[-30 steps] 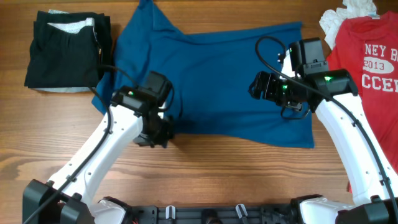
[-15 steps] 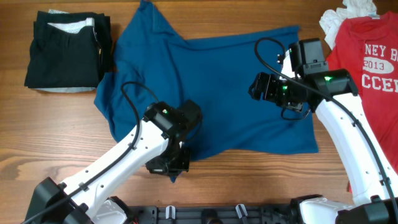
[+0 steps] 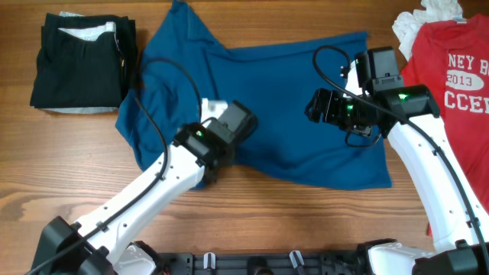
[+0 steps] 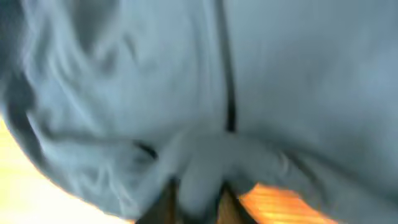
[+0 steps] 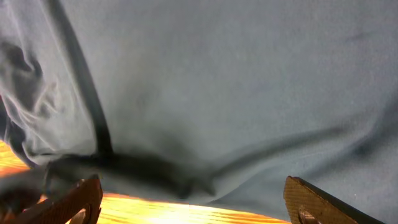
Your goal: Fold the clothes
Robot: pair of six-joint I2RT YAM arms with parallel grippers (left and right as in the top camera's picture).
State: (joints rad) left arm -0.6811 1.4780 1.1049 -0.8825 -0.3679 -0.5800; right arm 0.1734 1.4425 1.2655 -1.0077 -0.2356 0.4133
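Observation:
A dark-blue shirt [image 3: 290, 69] lies spread across the middle of the wooden table [image 3: 306, 214]. Its lower-left part is pulled up and inward. My left gripper [image 3: 212, 159] hangs over that part. In the left wrist view this left gripper [image 4: 198, 200] has a bunched fold of the blue shirt [image 4: 298, 74] pinched between its narrow jaws. My right gripper [image 3: 317, 105] hovers over the shirt's right half. In its wrist view the right gripper [image 5: 199, 205] stands wide open above the shirt's hem [image 5: 217, 81], nothing between its fingers.
A folded black garment [image 3: 80, 61] with a white piece tucked in lies at the back left. A red T-shirt with white lettering [image 3: 451, 76] lies at the right edge, a white piece [image 3: 428, 19] behind it. Bare wood runs along the front.
My left gripper pulled the shirt's lower-left hem toward the front, then moved back up toward the middle. The right arm stayed still and open.

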